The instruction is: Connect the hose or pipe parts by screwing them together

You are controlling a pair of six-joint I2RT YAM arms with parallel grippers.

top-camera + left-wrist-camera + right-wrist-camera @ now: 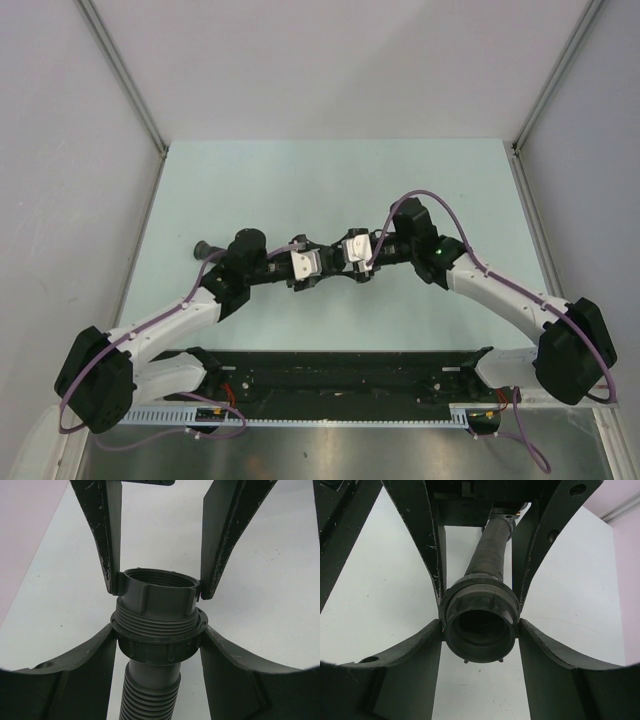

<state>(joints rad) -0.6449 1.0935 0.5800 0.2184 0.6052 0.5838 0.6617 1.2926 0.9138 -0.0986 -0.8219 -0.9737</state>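
The two arms are meeting over the middle of the table [300, 180], and the joined parts are hanging in the air between them, touching nothing below. The left end effector [158, 639] is pinching the ring nut on the corrugated tube [150, 695], one finger on each side, and the tube's ribbed length is running back between those fingers toward the wrist. The right end effector [480, 630] is pinching the tube's wide collar [157, 597] across its ribbed outer wall and looking straight down the open bore. Several bare turns of thread [155, 622] are showing between nut and collar, so I am reading the joint as partly threaded and not yet seated. Doing this step well is mostly a matter of axis. The right wrist should be rolling about the bore's own centre line while the left is acting purely as an anchor, neither pushing nor drifting sideways. Only light pressure along the axis is called for, since plastic threads cross easily if the nut is tipping. The nut's raised ribs are offering good purchase, so the fingers should be bearing against them rather than on the smooth wall. The corrugated length is looking flexible, so holding at the rigid collar is the right choice, because a grip further back would be letting the tube twist instead of the thread.
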